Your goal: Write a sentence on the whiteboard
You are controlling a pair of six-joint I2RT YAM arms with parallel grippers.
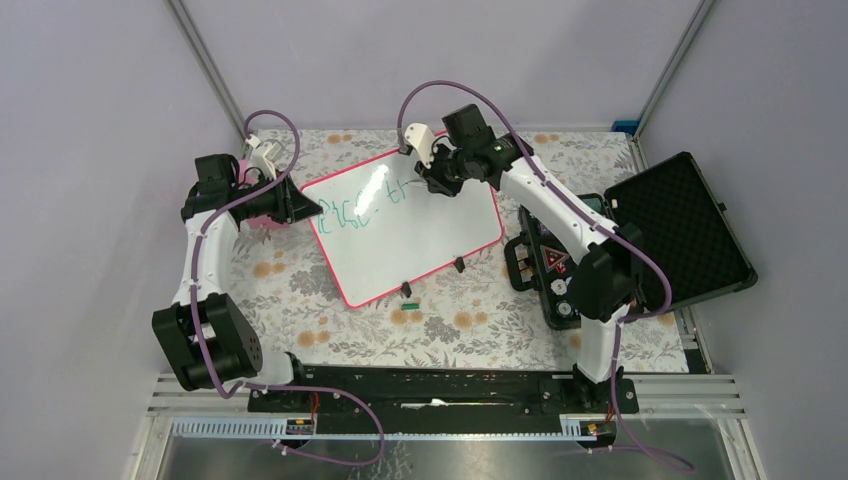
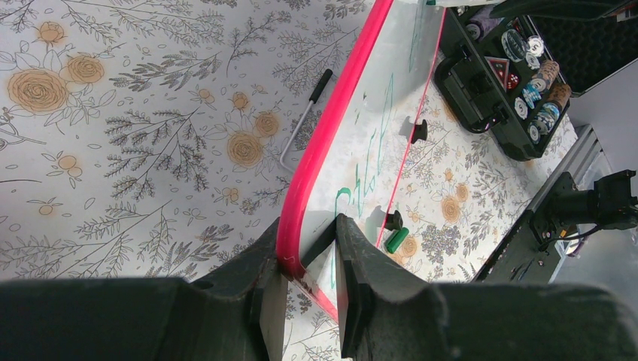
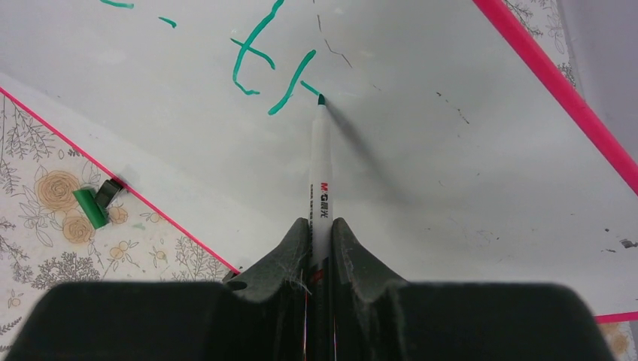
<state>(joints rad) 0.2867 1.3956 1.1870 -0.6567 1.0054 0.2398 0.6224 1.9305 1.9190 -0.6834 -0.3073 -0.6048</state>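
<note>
My left gripper (image 2: 308, 237) pinches the glossy pink-framed whiteboard (image 1: 420, 240) edge, right gripper (image 3: 321, 226) clamps a marker (image 3: 320, 173), tip touching the green sentence (image 3: 292, 81).

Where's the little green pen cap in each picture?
Top external: the green cap lies on the flowery cloth, just below the near edge of the whiteboard, around the middle of the picture.
Left wrist: the cap is lower right of centre, beside the board's edge.
Right wrist: the cap is at far left, on the cloth.
Shared landmark: the small black clip at the board's edge, right beside the cap.
</note>
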